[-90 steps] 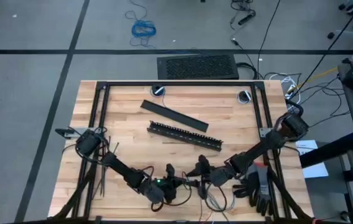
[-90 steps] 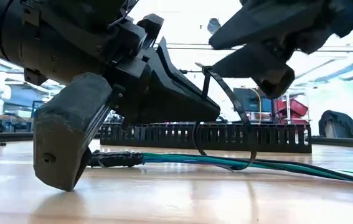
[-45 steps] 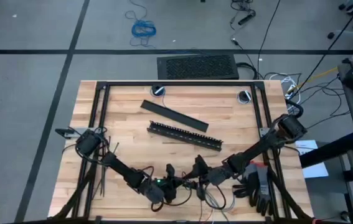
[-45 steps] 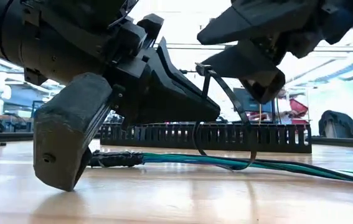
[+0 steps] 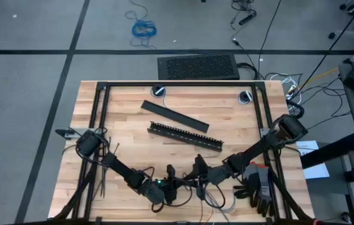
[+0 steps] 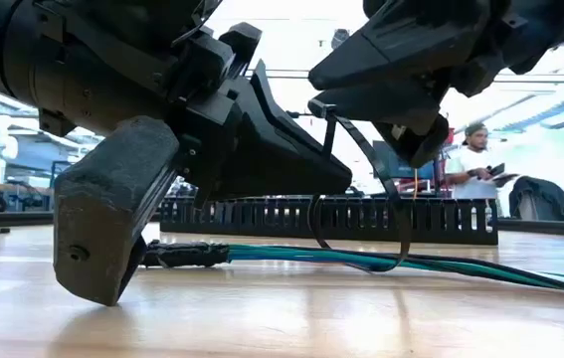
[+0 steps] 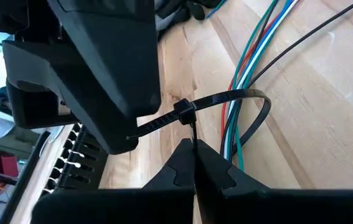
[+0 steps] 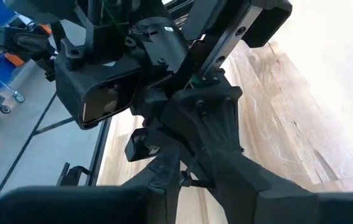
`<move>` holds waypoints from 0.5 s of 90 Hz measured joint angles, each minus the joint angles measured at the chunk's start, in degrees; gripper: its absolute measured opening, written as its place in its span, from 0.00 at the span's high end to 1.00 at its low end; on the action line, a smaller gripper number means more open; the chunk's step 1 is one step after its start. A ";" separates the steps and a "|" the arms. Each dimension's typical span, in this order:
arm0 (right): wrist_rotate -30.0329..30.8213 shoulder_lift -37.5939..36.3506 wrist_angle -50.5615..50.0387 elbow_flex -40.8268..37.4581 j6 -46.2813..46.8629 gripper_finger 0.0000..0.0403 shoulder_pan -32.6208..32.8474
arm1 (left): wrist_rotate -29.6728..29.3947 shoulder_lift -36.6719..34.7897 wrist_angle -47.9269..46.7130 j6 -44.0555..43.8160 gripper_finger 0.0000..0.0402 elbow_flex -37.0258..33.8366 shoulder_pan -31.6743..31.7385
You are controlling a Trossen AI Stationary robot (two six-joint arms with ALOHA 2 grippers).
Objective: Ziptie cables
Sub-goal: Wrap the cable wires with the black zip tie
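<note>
The cables (image 7: 241,74), thin blue, green and pale wires, lie along the table near its near edge (image 6: 461,267). A black ziptie (image 7: 251,94) is looped round them, its head (image 7: 184,112) raised above the wood. My left gripper (image 7: 193,146) is shut on the strap just under the head, low over the table (image 5: 180,182). My right gripper (image 6: 313,94) comes from the right (image 5: 196,170) and is open around the ziptie's tail. My left gripper pinches the loop's strand (image 7: 192,132) right below the ziptie's head between its two fingertips. The fingers slant down from the table's left. The loop hangs below the head and passes under the cables, which stay on the wood. My right gripper has the ziptie's free tail (image 7: 144,126), where it leaves the head, between its fingers. The fingers (image 6: 381,99) slant down from the table's right and above. The tail runs straight from the head into them.
A black slotted bar (image 5: 186,136) and a flat black bar (image 5: 173,115) lie at mid-table, behind the work. Dark gloves (image 5: 255,187) lie at the near right, spare zipties (image 5: 105,178) at the near left. A person (image 6: 475,159) sits in the room beyond.
My right gripper has come down and toward the table's left, up to the ziptie's head, and its fingers are still open around the tail. The left gripper, the loop and the cables have stayed where they were.
</note>
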 joint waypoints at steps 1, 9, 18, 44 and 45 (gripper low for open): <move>0.00 0.00 0.00 0.00 0.06 0.79 0.00 | 0.00 0.00 0.00 0.00 1.00 0.00 0.02; -0.22 0.00 -0.02 0.00 0.25 0.79 0.00 | 0.00 0.00 0.00 -0.04 1.00 -0.02 0.17; -0.22 0.00 -0.05 0.00 0.59 0.79 0.01 | 0.00 0.00 0.00 -0.04 1.00 -0.02 0.22; -0.23 0.00 -0.89 0.00 0.79 0.79 -0.48 | -0.04 0.06 2.27 -0.02 1.00 -0.11 0.58; -0.24 0.00 -0.93 0.00 0.79 0.79 -0.48 | -0.04 0.07 2.50 -0.03 1.00 -0.11 0.59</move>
